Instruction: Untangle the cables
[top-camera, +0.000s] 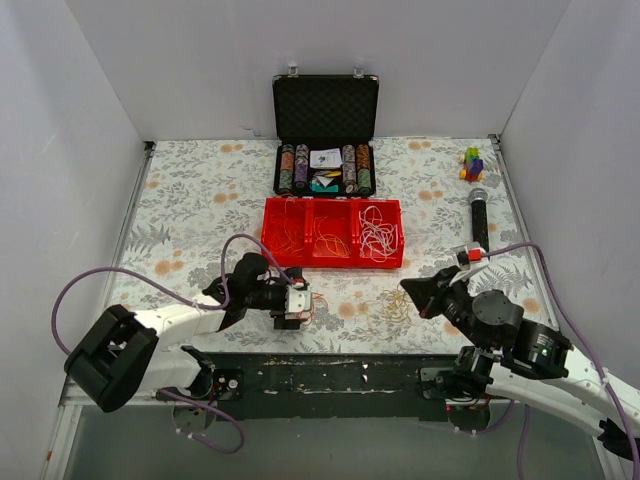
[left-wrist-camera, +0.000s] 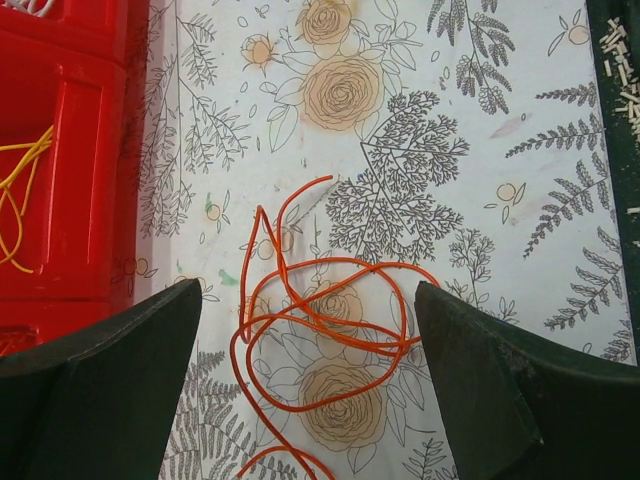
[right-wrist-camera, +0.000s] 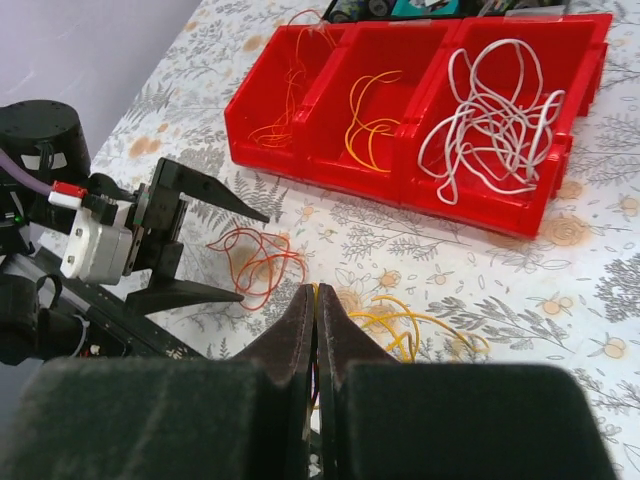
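Most cables (right-wrist-camera: 495, 120) are lying sorted in the red tray (right-wrist-camera: 400, 190); we are hovering our spread left tool (left-wrist-camera: 307, 300) over a loose orange cable (right-wrist-camera: 255, 265), our right tool (right-wrist-camera: 315, 300) pinching a yellow cable (right-wrist-camera: 410, 325).

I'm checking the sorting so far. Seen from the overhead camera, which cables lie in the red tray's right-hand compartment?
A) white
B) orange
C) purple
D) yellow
A: a pile of white cables fills the right compartment of the red tray, while yellow cables lie in the middle one and orange cables in the left.
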